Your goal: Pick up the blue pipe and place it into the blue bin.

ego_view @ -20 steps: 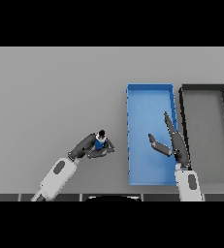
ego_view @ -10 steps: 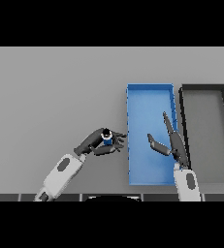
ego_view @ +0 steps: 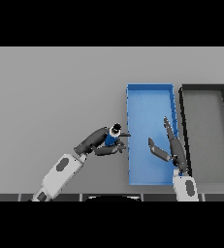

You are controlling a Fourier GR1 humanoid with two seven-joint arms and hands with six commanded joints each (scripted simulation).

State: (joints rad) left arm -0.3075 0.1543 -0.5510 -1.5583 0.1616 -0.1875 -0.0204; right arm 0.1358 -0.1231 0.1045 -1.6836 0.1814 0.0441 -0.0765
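- The blue pipe [ego_view: 112, 138], gripped in the left hand [ego_view: 100, 142], looks like smooth plastic, with a pale end cap that catches some light.
- The left hand's fingers look like dark, matt rubber or plastic; the arm behind it has a smooth white shell.
- The blue bin [ego_view: 133, 145], just right of that hand, looks like smooth, evenly coloured plastic.
- The right hand [ego_view: 169, 150], over the bin, has the same dark matt finish.
- The black bin [ego_view: 184, 126], just beyond the right hand, is matt, with a grey floor.
- The table [ego_view: 50, 87] is flat, matt grey.

No text, label, brand, number or sign could be read anywhere in the head view. The blue bin [ego_view: 150, 94] and the dark bin [ego_view: 203, 88] beside it carried no markings, and the grey table [ego_view: 50, 97] was plain.
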